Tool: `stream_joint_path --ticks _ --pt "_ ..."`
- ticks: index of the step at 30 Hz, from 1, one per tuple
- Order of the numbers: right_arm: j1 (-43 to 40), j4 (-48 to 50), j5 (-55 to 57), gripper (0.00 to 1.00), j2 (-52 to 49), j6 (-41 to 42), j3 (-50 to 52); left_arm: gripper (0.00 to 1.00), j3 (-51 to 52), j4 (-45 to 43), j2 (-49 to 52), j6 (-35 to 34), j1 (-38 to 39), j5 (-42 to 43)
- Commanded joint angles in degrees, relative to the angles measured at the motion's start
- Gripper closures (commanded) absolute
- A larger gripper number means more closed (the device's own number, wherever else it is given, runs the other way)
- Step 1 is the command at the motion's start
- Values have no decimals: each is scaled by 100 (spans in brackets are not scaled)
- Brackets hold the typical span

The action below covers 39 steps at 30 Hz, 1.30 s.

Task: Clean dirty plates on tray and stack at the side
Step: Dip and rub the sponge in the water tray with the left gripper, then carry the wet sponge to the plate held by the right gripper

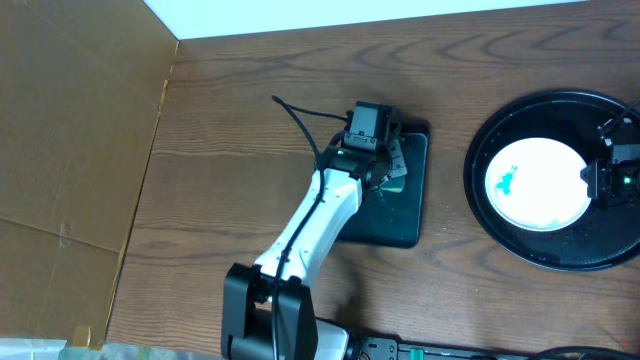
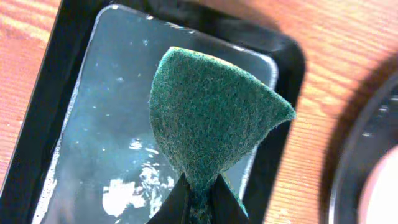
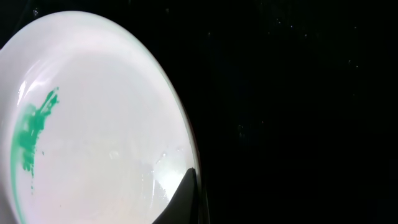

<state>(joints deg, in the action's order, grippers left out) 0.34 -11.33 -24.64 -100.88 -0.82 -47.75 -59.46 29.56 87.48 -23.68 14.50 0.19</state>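
The left claw (image 2: 199,200) is pinching the lower corner of a green fibrous scouring sponge (image 2: 211,118) and is holding it above a smaller rectangular black tray (image 2: 292,68) that is holding a shallow film of water, near the middle of the brown wooden table (image 1: 220,150). The right claw (image 1: 610,175) is sitting pressed together at the right rim of a round white plate (image 1: 535,185); whether that rim is lying between its jaws cannot be told. The plate is lying inside the large round black tray (image 1: 480,160) at the table's right edge and is carrying a teal smear (image 1: 507,182) left of its centre. Judged from this, cleaning is only beginning: the sponge is loaded but well apart from the plate, nothing is wiped, and no stack is showing beside the tray. Only one plate is showing; any plates beneath it are being hidden. The round tray's right side is being cut off by the overhead frame, and only one right finger (image 3: 183,199) is appearing.
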Motion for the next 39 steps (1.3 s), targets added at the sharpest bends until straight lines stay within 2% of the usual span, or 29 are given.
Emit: stream_joint_path --ticks 1,13,18,24,34,39 --pt "83 17 -31 99 -92 -4 -4 93 -2 -13 -210 87 109 33" --pt "83 17 146 99 -92 208 -4 94 -2 -52 -216 118 256 -131" --pt "83 39 146 99 -92 208 -4 93 46 -9 -83 114 258 -885" --pt "83 37 146 99 -92 208 -4 93 66 -31 199 116 256 -881" --pt "83 39 146 99 -92 208 -4 93 -343 26 -1200 118 258 -861" --pt "83 48 146 99 -92 208 -4 93 42 59 -984 81 258 -859"
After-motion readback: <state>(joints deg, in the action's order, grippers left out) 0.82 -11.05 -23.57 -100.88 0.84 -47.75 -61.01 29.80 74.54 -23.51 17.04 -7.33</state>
